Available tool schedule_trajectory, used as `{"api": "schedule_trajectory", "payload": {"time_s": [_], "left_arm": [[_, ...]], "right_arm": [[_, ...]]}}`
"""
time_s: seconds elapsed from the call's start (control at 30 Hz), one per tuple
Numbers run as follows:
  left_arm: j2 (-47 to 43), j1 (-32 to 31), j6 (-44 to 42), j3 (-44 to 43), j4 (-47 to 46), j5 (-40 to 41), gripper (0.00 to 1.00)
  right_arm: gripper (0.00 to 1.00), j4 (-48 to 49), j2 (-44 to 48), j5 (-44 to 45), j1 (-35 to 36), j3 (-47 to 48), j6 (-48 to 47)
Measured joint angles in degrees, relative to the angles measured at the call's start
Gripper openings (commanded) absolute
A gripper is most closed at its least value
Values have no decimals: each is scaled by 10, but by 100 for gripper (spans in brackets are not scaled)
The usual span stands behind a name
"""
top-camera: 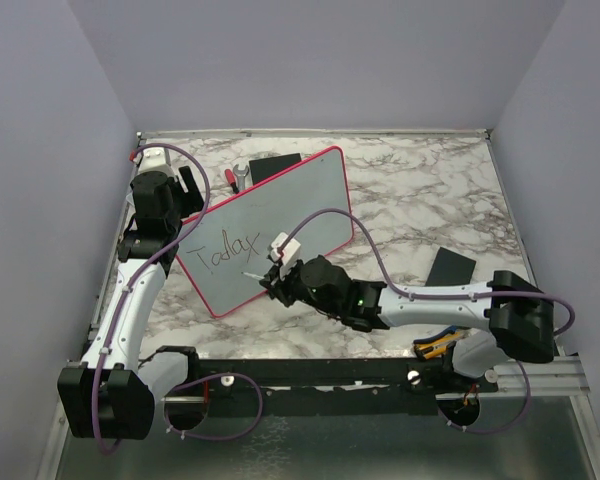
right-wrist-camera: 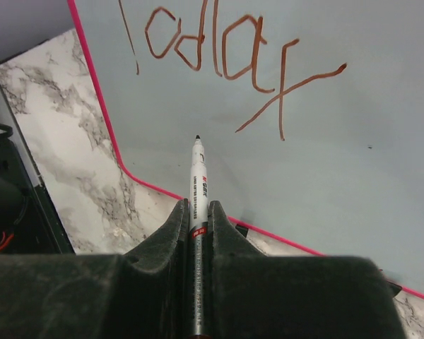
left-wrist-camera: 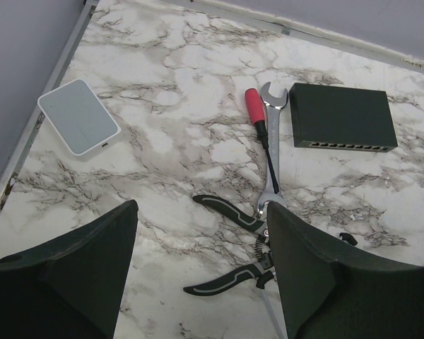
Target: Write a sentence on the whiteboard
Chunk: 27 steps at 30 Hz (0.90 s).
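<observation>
The whiteboard [top-camera: 305,195], pale grey with a pink-red frame, lies slanted across the left half of the table. The word [top-camera: 227,252] on it reads "Todax" in thin dark strokes, also seen as lettering [right-wrist-camera: 219,49] in the right wrist view. My right gripper [top-camera: 270,281] [right-wrist-camera: 198,206] is shut on a white marker [right-wrist-camera: 199,176]. Its tip hovers at the board's surface [right-wrist-camera: 339,183] just below the lettering; contact cannot be told. My left gripper [top-camera: 187,205] [left-wrist-camera: 201,206] stands open by the board's left corner, with nothing held between its fingers.
Behind the board lie a red-handled screwdriver [left-wrist-camera: 254,109], a wrench [left-wrist-camera: 272,141], black-handled pliers [left-wrist-camera: 233,212], a black box [left-wrist-camera: 343,116] and a small white device [left-wrist-camera: 79,116]. A dark flat pad [top-camera: 450,267] lies on the right of the table. Walls enclose the table.
</observation>
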<state>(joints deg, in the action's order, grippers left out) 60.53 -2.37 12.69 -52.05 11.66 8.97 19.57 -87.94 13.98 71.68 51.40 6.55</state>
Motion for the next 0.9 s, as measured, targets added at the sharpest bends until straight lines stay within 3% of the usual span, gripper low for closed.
{"api": "schedule_trajectory", "payload": {"time_s": [0.37, 0.9], "left_arm": [[0, 0, 0, 0, -1, -9, 75], [-2, 0, -1, 4, -12, -21, 75]], "right_arm": [[0, -2, 76, 32, 0, -9, -2], [0, -17, 91, 80, -19, -13, -12]]}}
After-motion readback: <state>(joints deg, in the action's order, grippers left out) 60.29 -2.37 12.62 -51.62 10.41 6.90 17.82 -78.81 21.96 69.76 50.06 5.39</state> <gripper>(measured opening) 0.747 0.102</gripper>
